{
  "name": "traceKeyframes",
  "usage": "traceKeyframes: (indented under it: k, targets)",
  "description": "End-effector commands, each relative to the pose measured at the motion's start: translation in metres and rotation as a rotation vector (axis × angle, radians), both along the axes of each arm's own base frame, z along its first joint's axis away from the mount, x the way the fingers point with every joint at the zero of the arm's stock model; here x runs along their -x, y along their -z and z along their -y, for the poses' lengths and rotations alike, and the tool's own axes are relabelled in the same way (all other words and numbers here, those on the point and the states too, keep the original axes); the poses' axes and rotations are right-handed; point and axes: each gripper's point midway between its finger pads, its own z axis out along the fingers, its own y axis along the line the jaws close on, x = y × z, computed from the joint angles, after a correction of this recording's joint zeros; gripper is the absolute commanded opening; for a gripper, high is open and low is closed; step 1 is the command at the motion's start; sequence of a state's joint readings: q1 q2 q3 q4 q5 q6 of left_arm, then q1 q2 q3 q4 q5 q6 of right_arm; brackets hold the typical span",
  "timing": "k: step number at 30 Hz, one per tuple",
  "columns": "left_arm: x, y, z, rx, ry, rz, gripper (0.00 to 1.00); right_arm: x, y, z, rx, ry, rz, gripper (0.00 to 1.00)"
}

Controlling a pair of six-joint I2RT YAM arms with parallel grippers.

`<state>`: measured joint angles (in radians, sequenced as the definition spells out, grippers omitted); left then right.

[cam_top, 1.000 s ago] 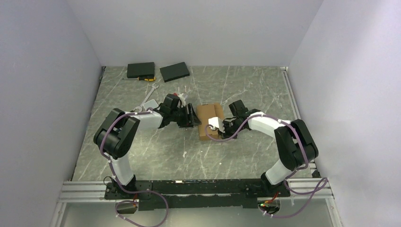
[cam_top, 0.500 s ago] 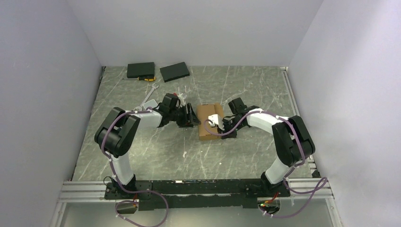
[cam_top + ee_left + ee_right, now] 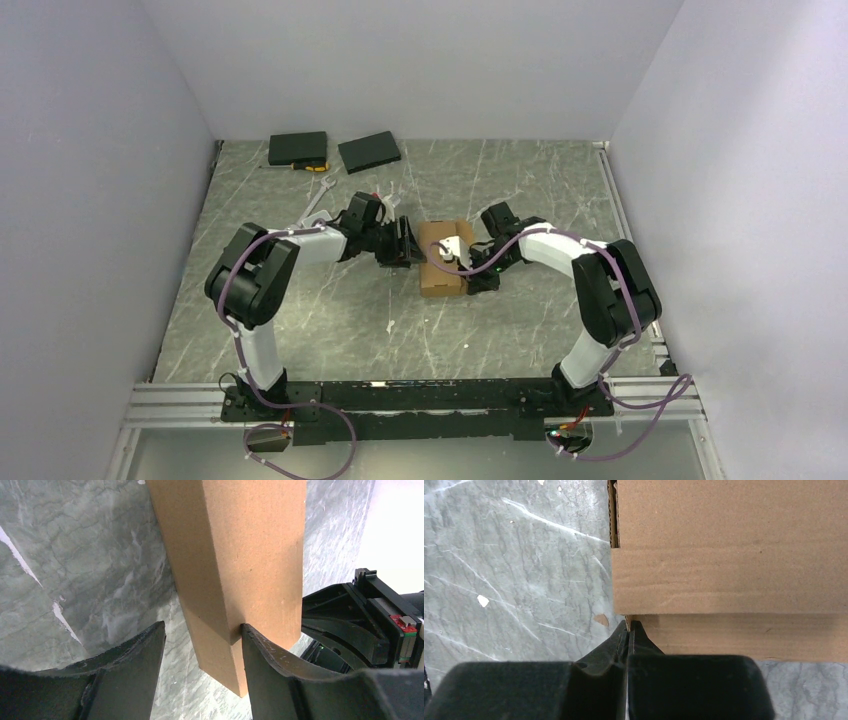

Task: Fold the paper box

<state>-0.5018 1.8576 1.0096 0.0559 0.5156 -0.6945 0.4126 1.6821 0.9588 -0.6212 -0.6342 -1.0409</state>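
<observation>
Fingers of the right gripper (image 3: 629, 629) clenched on the thin edge of a box flap; left gripper (image 3: 201, 628) released.
Right tips touch the paper box (image 3: 435, 276) at its edge; a box corner sits between the left fingers, one touching. Both arms reach inward across the table (image 3: 300, 320), the box between them.

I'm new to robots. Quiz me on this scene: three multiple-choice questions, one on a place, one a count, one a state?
1. Where is the cardboard box?
A) between the left gripper and right gripper
B) in the far left corner
C) on the floor
2. How many black slabs are there?
A) one
B) two
C) four
3. The right gripper's fingers are:
A) spread wide
B) shut together
C) holding a slab

Answers: A, one gripper sits at each side; B, a pair lies far left; B, its fingers pinch the edge of a box flap.
</observation>
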Motion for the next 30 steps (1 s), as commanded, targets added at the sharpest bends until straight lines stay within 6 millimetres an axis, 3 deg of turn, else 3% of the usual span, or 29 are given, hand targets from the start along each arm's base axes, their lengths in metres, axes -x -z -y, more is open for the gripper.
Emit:
traceKeyframes:
  k: [1,12,30]
  targets:
    - [0.01,0.025,-0.007,-0.11,0.012,-0.038,0.61,-0.006,-0.025,-0.018,-0.089,0.005,-0.013,0.0]
    - [0.014,0.024,0.003,-0.12,0.06,-0.035,0.59,-0.009,-0.015,-0.02,-0.026,0.058,-0.096,0.0]
    - [0.018,0.03,0.016,-0.132,0.065,-0.051,0.57,-0.004,-0.031,-0.035,-0.098,0.061,-0.144,0.0]
